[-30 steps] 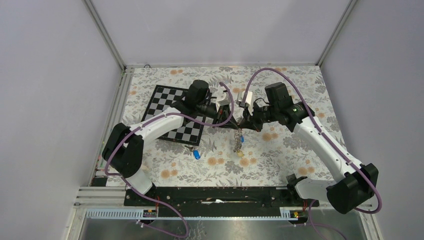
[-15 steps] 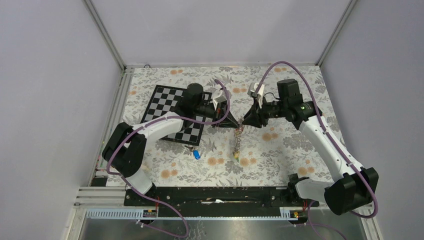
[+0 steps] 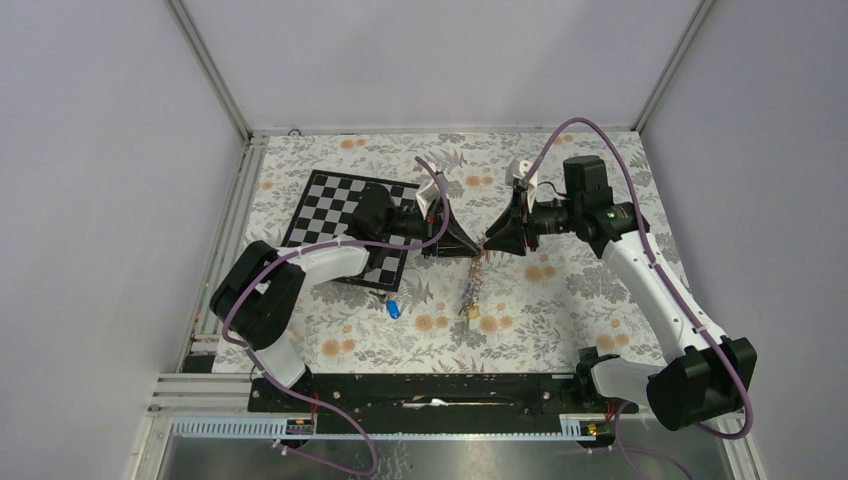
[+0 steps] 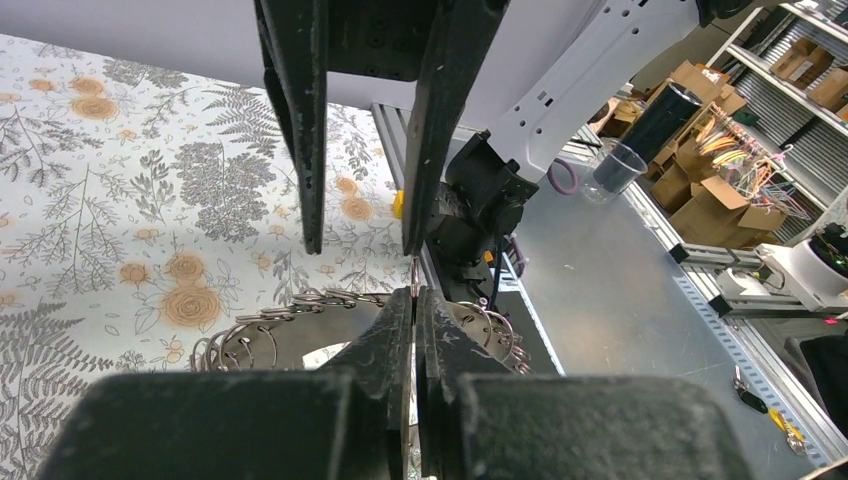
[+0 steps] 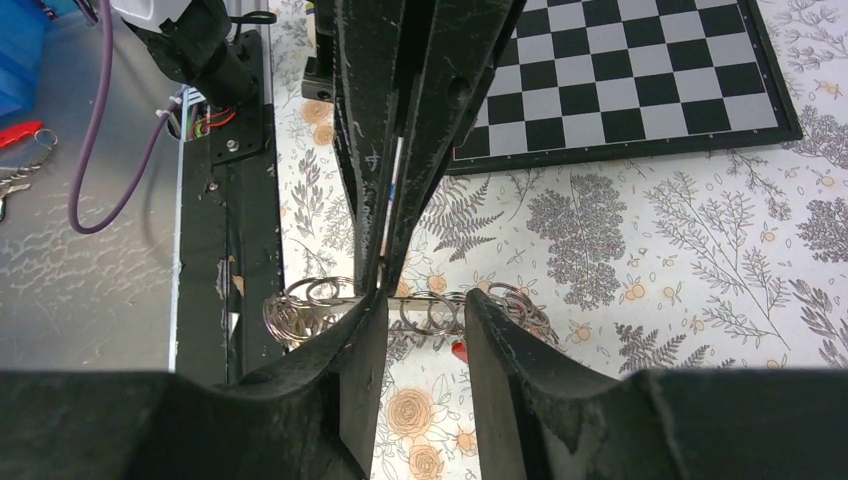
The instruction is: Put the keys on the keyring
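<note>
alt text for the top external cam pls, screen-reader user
Two robot arms meet over a floral table, left gripper and right gripper tip to tip at the far end of a grey keyring chain trailing toward their bases. A blue key lies loose left of it; a chessboard sits far left.

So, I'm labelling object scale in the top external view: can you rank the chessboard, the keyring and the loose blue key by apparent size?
1. chessboard: clearly largest, though the left arm covers part of it.
2. keyring: a long thin strand.
3. blue key: smallest.
</note>
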Controlling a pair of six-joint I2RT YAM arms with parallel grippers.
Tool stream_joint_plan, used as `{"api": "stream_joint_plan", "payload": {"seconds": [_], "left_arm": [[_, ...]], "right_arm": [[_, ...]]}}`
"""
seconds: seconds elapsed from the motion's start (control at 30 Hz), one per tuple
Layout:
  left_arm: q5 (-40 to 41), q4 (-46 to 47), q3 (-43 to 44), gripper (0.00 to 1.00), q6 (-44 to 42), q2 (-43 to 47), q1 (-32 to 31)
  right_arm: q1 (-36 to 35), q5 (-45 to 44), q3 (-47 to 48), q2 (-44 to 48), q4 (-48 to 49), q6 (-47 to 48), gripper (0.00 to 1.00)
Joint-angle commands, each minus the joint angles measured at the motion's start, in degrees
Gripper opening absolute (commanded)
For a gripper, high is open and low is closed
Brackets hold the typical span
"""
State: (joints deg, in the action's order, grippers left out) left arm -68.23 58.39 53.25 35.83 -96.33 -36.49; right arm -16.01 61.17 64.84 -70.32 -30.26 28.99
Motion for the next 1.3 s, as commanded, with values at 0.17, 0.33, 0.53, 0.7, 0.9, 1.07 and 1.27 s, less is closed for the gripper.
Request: {"api": "stream_joint_plan", "payload": {"seconds": [0.17, 0.33, 0.53, 0.7, 0.9, 1.07, 1.27], "left_arm": [[3.81, 1.01, 0.03, 0.0, -1.87, 2.93, -0.05], [5.22, 2.58, -0.92, 0.0, -1.02, 3.11, -0.06], [5.53, 3.3, -1.17, 0.0, -0.15, 3.13, -0.07], [5.63, 3.57, -1.29, 0.0, 0.24, 3.31, -0.02], [5.85, 3.75, -1.22, 0.0, 0.46, 3.09, -0.07], [5.95, 3.83, -1.09, 0.0, 0.78, 2.91, -0.03], [5.97, 3.96, -1.05, 0.0, 0.84, 2.86, -0.07]], "right_arm": [[0.37, 1.14, 0.32, 1.46, 1.35, -1.06, 0.42], [0.41, 0.79, -0.12, 1.5, 1.39, -0.98, 0.42], [0.42, -0.89, -1.66, 0.98, 4.15, -2.92, 0.43], [0.37, -1.36, -2.31, 0.74, 5.16, -3.76, 0.45], [0.37, 0.61, -2.76, 0.3, 5.21, -3.87, 0.44], [0.28, 0.56, -3.63, 0.11, 5.39, -3.61, 0.42], [0.06, 0.91, -4.02, -0.35, 6.07, -3.94, 0.38]]}}
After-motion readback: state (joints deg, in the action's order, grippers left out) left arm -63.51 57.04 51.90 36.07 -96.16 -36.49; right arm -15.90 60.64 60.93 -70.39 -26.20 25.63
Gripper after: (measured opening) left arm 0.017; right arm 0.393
